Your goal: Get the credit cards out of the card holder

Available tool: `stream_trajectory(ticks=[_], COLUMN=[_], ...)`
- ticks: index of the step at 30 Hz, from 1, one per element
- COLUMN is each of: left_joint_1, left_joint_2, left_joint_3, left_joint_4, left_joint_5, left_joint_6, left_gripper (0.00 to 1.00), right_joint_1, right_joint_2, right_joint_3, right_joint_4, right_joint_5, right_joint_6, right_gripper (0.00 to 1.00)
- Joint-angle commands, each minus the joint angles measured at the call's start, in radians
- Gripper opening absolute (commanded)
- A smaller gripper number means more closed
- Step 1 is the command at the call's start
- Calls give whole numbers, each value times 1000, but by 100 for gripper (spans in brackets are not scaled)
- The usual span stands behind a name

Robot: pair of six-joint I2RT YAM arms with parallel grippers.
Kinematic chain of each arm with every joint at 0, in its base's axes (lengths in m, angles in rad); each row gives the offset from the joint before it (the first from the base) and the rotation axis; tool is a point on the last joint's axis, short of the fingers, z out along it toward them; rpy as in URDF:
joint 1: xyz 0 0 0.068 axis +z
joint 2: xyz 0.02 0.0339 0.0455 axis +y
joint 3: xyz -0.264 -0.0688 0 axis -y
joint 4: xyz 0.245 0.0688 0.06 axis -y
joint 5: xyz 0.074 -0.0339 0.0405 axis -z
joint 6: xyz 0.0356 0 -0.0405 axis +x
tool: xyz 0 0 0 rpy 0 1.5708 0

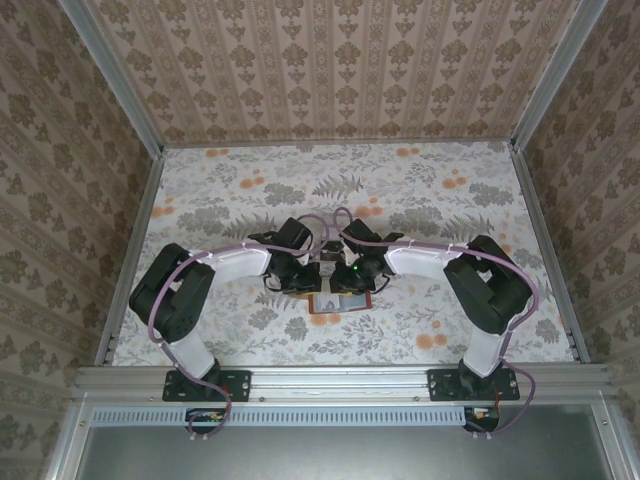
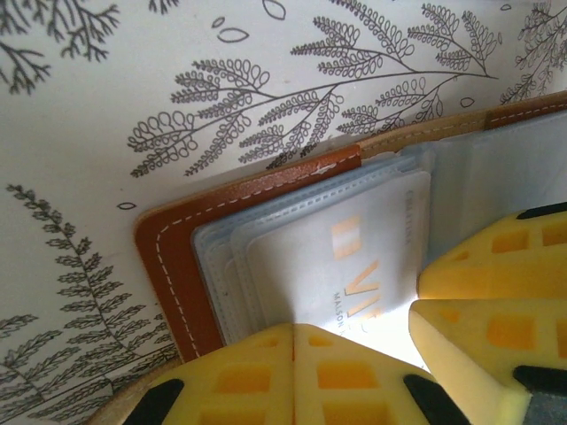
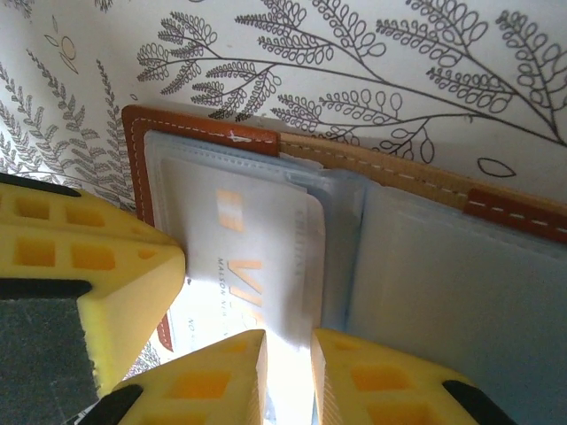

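Nearest, the metal rail (image 1: 340,381) carries both bases. The left arm (image 1: 185,300) and the right arm (image 1: 490,290) bow out toward the side walls, then fold in to meet at the middle. Just under their wrists the card holder (image 1: 340,303) lies open and flat on the floral surface (image 1: 430,190), well apart from every edge of it.

The left end effector (image 2: 294,332) is pressed together. Its tips hang over the near part of a credit card (image 2: 354,257) that sits in the pale pockets beside the holder's stitched brown rim; I cannot tell whether they touch it.

The right end effector (image 3: 288,341) is spread by a narrow gap that straddles the same card's near edge, and I cannot tell whether it bites. The left one's yellow fingers crowd in just beside it, over the holder's outer rim.

Past the holder's far rim the surface runs on to the back wall (image 1: 340,70), with wide strips on either side.
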Motion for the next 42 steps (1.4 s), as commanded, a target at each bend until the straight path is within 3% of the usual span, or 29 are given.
stream_trajectory(ticks=[1, 16, 29, 42], left_joint_1=[-7, -8, -4, -3], left_joint_2=[13, 11, -11, -48], left_joint_3=[9, 6, 12, 39], left_joint_4=[-34, -35, -58, -82], left_joint_5=[-8, -8, -23, -27], left_joint_6=[23, 25, 32, 31], left_gripper=[8, 8, 12, 11], right_joint_1=[-4, -4, 1, 4], right_joint_2=[21, 32, 3, -88], right_joint_3=[4, -3, 33, 37], right_joint_4=[15, 50, -109, -96], right_joint_5=[-15, -43, 97, 56], right_joint_6=[12, 26, -27, -6], right_gripper=[23, 19, 26, 27])
